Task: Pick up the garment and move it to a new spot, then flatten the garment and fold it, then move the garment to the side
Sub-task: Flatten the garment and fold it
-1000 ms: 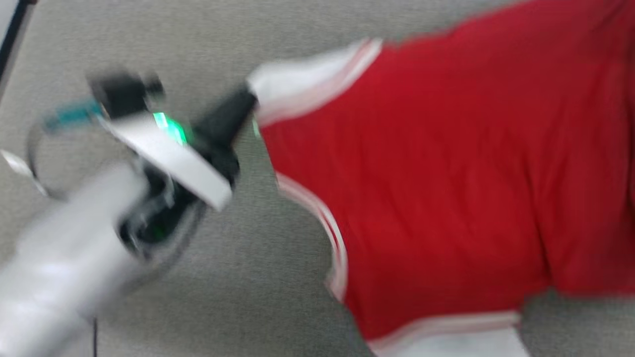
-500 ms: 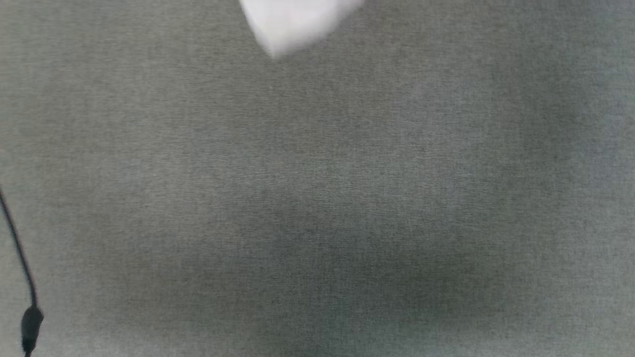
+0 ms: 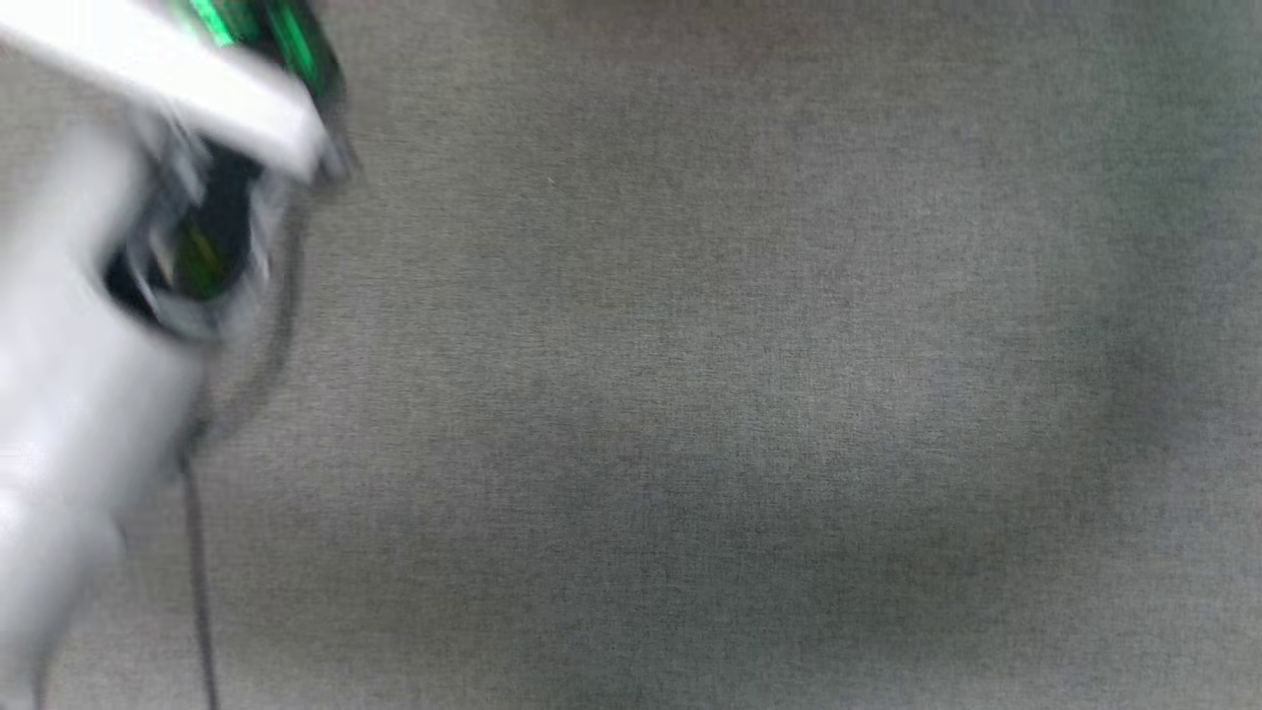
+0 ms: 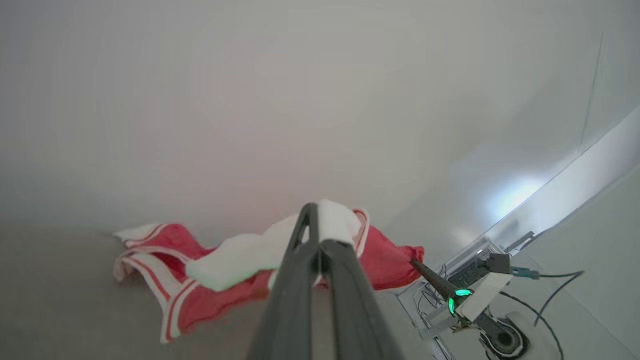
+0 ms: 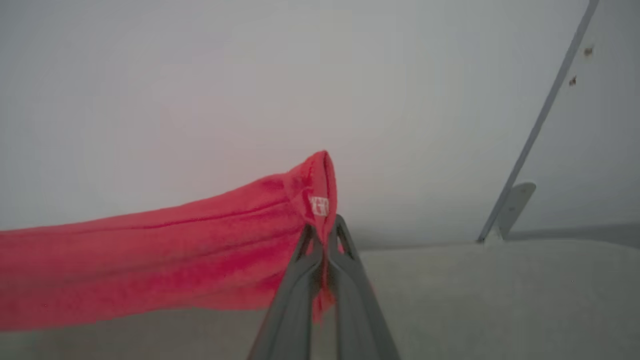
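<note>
showing the garment (image 5: pixel 150 260) strung lengthwise between the arms over the grey surface (image 3: pixel 690 394), left gripper (image 4: pixel 314 225) clenched on its white sleeve, right gripper (image 5: pixel 325 232) clenched on a red edge, each holding one end.

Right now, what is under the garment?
The grey surface shows below the garment, pinched by the right gripper and left gripper. In the left wrist view its far folds appear to rest on that surface; anything beneath them is covered.
</note>
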Robot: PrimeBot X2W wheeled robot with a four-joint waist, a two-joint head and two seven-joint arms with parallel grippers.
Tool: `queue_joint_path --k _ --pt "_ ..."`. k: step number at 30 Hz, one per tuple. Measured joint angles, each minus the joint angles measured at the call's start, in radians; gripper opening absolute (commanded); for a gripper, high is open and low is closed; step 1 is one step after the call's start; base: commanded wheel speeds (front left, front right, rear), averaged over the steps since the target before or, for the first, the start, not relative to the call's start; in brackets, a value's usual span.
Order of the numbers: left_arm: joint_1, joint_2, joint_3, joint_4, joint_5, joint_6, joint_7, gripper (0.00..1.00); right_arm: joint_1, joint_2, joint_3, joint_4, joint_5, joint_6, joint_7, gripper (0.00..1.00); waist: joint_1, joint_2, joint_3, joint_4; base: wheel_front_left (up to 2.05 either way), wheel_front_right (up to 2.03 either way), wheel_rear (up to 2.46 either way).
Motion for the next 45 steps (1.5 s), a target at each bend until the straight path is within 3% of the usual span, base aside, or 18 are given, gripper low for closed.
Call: queue_joint_path --k 5,12,19,26,34,45 --pt "0.307 0.011 0.018 -0.187 -0.004 0.001 -0.004 0.00 0.312 -0.081 0.088 -0.168 0.184 0.000 0.038 0.00 0.0000 0.0000 -0.038 0.009 0.00 0.00 0.00" --pt "0.634 0.032 0.095 -0.373 0.050 0.001 -0.005 0.00 0.703 -0.154 0.069 -0.424 0.357 0.000 0.091 0.00 0.0000 0.0000 -0.096 0.011 0.00 0.00 0.00" --pt "0.803 0.068 0.125 -0.495 0.117 0.001 -0.005 0.00 0.955 -0.162 -0.001 -0.629 0.396 0.000 0.163 0.00 0.0000 0.0000 -0.123 0.003 0.00 0.00 0.00" --pt "0.958 0.081 0.164 -0.593 0.202 0.001 -0.005 0.00 1.161 -0.115 -0.116 -0.850 0.392 0.000 0.248 0.00 0.0001 0.0001 -0.122 0.000 0.00 0.00 0.00" --pt "0.913 0.080 0.154 -0.595 0.234 0.001 -0.005 0.00 1.178 -0.036 -0.193 -0.955 0.346 0.000 0.314 0.00 0.0000 0.0001 -0.119 0.001 0.00 0.00 0.00" --pt "0.589 0.062 0.095 -0.405 0.110 0.001 -0.003 0.00 0.927 -0.005 -0.176 -0.794 0.278 0.000 0.311 0.00 0.0000 0.0000 -0.074 -0.002 0.00 0.00 0.00"
